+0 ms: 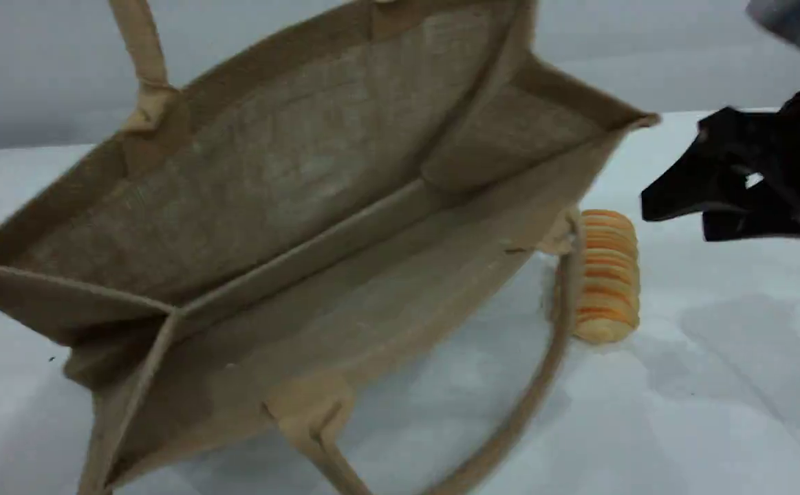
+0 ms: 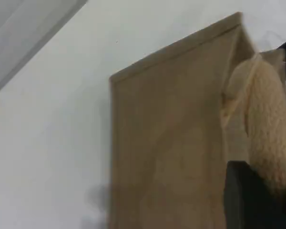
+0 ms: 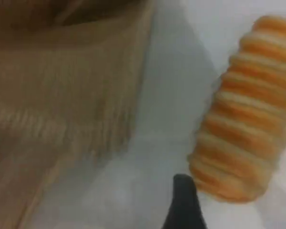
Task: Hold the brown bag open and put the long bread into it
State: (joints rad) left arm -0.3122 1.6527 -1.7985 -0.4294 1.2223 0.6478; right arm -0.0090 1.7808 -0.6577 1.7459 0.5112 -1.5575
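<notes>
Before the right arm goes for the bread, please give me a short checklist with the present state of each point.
1. Brown bag mouth open toward the camera: ok.
2. Left gripper shut on a bag handle: ok.
3. Right gripper open and empty: ok.
4. Long bread lying free on the table, beside the bag: ok.
5. Lower handle loop clear of the bread: not ok, it crosses the bread's left side.
6. Bag interior empty: ok.

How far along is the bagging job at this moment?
Done: the brown bag is lifted with its mouth gaping, the left gripper shut on a handle. In hand: the right gripper, open and empty, hangs near the long bread. Left: the bread lies on the table beside the bag, ungrasped; pick and insert remain.
</notes>
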